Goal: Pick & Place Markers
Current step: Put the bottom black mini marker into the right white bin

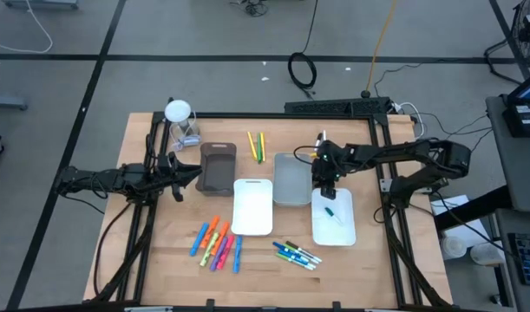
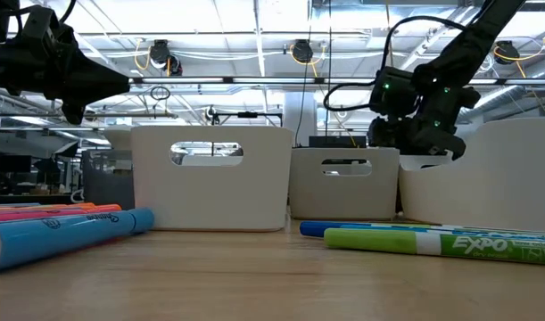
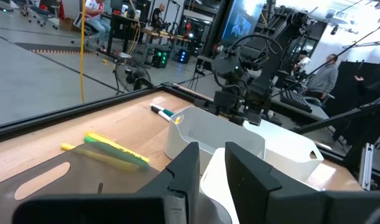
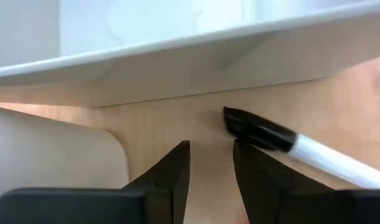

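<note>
Slim plastic markers (image 1: 217,243) lie fanned on the wooden bench (image 1: 152,251), long axes roughly front to back; another group (image 1: 297,255) lies slanted, and three yellow and green ones (image 1: 257,146) lie at the back. A green marker (image 1: 330,211) rests diagonally in the white tray (image 1: 344,232). The right gripper (image 1: 329,192) hangs at that tray's rear edge, fingers slightly spread, empty. The left gripper (image 1: 176,192) waits beside the brown tray (image 1: 218,167), narrowly parted.

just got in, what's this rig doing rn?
It is sorting markers into trays. The right end effector is down at the far edge of the white tray on the right, fingers a little apart and empty; one green marker already lies in that tray. The left end effector waits beside the brown tray. Loose marker groups still lie on the table.
</note>
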Robot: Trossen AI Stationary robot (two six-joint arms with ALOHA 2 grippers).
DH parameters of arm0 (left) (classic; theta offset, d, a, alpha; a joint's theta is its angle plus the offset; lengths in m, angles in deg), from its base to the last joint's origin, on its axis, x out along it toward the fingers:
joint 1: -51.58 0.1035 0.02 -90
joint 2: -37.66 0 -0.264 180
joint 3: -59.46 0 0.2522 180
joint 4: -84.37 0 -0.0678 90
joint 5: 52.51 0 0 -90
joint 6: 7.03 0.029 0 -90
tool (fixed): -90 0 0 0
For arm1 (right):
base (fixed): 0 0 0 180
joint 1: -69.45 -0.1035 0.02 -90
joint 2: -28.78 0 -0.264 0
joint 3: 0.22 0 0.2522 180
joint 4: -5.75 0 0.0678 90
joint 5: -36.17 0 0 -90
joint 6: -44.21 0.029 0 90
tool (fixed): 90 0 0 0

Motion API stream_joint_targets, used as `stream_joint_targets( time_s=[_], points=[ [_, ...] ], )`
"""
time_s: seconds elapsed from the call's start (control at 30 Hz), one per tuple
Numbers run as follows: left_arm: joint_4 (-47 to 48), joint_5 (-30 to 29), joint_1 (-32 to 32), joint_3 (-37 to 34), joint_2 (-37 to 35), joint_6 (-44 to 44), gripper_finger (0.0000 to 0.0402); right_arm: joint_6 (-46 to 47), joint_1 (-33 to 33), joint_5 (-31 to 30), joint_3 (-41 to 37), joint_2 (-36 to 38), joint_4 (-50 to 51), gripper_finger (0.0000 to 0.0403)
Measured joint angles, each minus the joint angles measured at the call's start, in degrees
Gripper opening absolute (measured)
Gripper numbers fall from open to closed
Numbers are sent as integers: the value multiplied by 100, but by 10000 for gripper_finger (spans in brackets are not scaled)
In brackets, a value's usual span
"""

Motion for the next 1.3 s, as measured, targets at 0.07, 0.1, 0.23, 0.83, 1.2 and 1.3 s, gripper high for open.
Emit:
stream_joint_targets(
  time_s=[0.07,0.1,0.23,0.83,1.2,1.3],
  points=[
    [2,0,2,0,0,0,79,-6,4,-228,-10,191,43,110],
    [0,0,2,0,0,0,79,7,4,-415,-19,309,74,111],
    [0,0,2,0,0,2,79,-218,-5,-1098,-15,777,90,112],
    [2,0,2,0,2,0,79,-725,330,-1296,-8,245,-148,110],
    [0,0,0,0,0,2,79,-377,-164,-1291,-8,267,-52,110],
    [-2,0,2,0,0,0,79,-363,-323,-1291,-8,299,-46,110]
  ],
)
